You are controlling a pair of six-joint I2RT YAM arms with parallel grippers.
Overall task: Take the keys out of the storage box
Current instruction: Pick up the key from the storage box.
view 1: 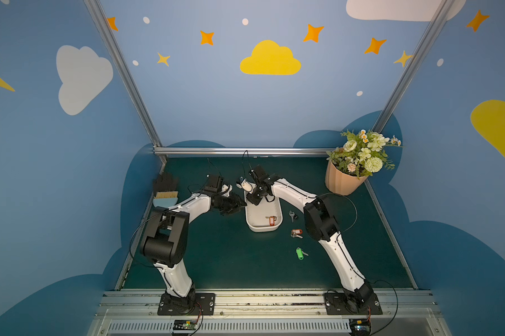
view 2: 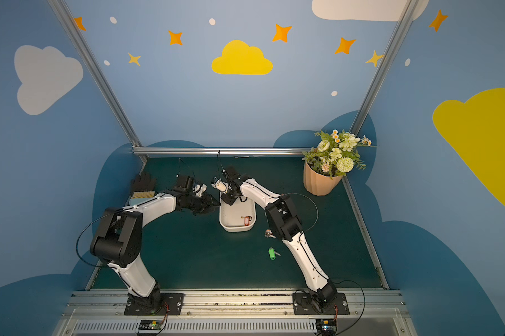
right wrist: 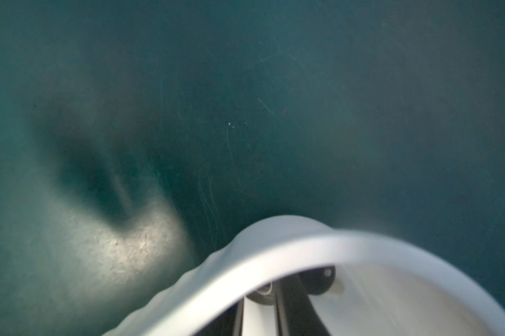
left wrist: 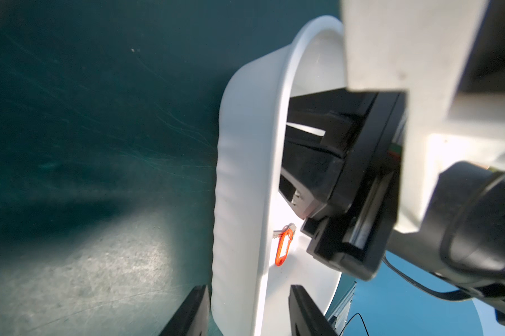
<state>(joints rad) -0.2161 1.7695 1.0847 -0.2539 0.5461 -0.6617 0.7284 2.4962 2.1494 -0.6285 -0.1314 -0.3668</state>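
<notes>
The storage box point(view 1: 263, 216) sits mid-surface point(view 1: 216, 261), long axis running near to far, with open room to its left and near sides. The left gripper point(view 1: 242, 205) stands part open astride the box's far-left rim: one finger outside the wall, one inside, with a gap at the inner finger. The right gripper point(view 1: 253, 200) points down into the far end; its fingertips are blurred and cut off, so its opening and load cannot be determined. The orange-tagged key point(view 1: 271, 220) lies at the box's near end. Right of the box lie the black-tagged key point(view 1: 292, 216), red-tagged key point(view 1: 296, 233) and green-tagged key point(view 1: 300, 253). In a top view the right arm point(view 2: 283, 221) hides the black-tagged key.
</notes>
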